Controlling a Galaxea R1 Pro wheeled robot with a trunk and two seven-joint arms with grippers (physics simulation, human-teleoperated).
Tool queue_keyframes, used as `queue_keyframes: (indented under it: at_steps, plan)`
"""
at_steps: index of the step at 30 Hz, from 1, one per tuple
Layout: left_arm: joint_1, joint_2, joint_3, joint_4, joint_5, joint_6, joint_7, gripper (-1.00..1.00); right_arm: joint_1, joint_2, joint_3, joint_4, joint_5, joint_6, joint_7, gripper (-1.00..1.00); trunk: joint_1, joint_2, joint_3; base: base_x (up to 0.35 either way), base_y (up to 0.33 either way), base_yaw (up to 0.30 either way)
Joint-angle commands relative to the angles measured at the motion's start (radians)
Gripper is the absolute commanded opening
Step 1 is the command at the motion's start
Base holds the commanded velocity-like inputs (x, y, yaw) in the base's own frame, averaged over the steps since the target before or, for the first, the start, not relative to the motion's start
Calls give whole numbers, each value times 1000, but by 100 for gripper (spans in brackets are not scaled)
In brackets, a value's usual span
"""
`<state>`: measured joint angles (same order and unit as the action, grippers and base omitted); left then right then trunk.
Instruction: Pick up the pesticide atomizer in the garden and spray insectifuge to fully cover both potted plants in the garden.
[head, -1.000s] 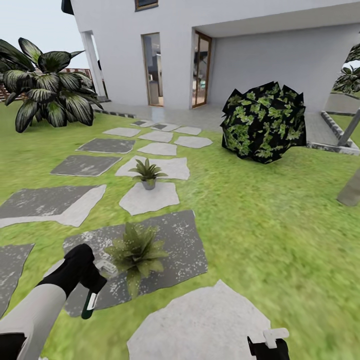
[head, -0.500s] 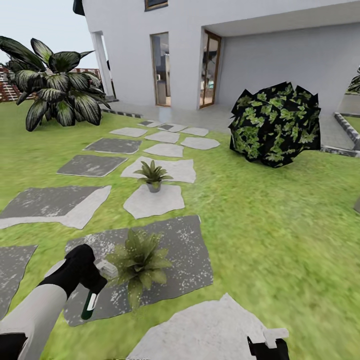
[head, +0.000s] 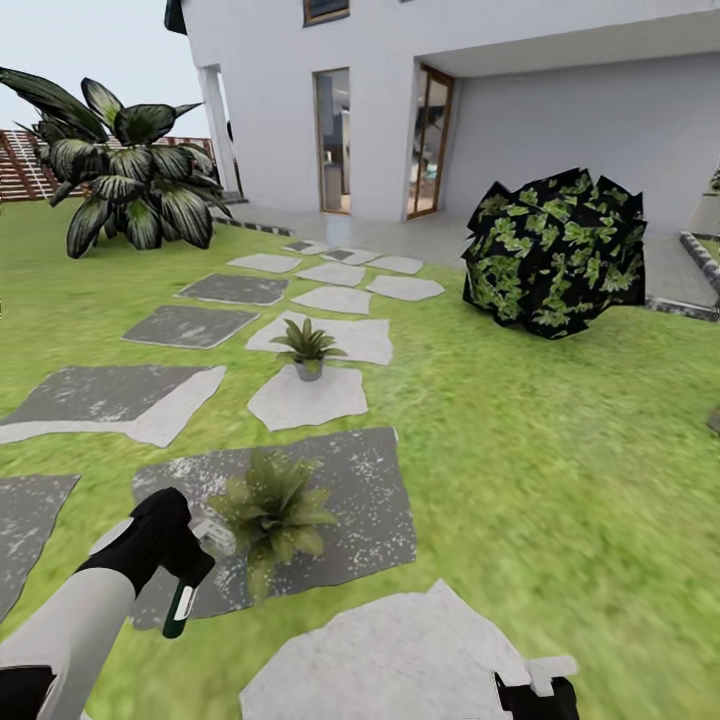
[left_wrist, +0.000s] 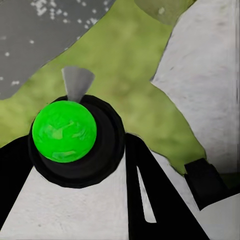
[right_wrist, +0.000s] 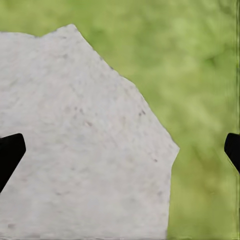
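Left tool is clenched on the pesticide atomizer, beside the near potted plant; right tool is released. The whole robot has turned a little left since earlier; far potted plant unreached, spraying is judged pending.

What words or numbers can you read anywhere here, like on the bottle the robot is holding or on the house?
There are none to read.
The pesticide atomizer in the left gripper has a green-white mark on its side, but it is too small and blurred to show any letters.
The house wall, the doors and the stepping stones carry no writing or signs.
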<state>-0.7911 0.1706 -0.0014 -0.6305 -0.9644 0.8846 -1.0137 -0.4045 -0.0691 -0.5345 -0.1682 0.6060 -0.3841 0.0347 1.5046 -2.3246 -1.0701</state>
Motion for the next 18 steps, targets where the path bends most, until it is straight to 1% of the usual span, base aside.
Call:
queue_keyframes:
  at_steps: [1, 4, 6, 18]
  plan:
    - [0, 0, 0, -2, -8, 5, -9, -100, -1, 0, -8, 1, 6, -4, 4, 100, 0, 0, -1, -124, -256, 0]
    - [0, 0, 0, -3, -8, 5, -9, -100, -1, 0, -8, 1, 6, -4, 4, 100, 0, 0, -1, -33, -267, 22]
    - [0, 0, 2, -3, -8, 5, -9, -100, -1, 0, -8, 1, 6, -4, 4, 100, 0, 0, -1, -7, -271, 155]
    - [0, -2, 6, -2, -8, 2, -9, -100, -1, 0, -8, -1, 6, -4, 2, 100, 0, 0, -1, 7, -272, 272]
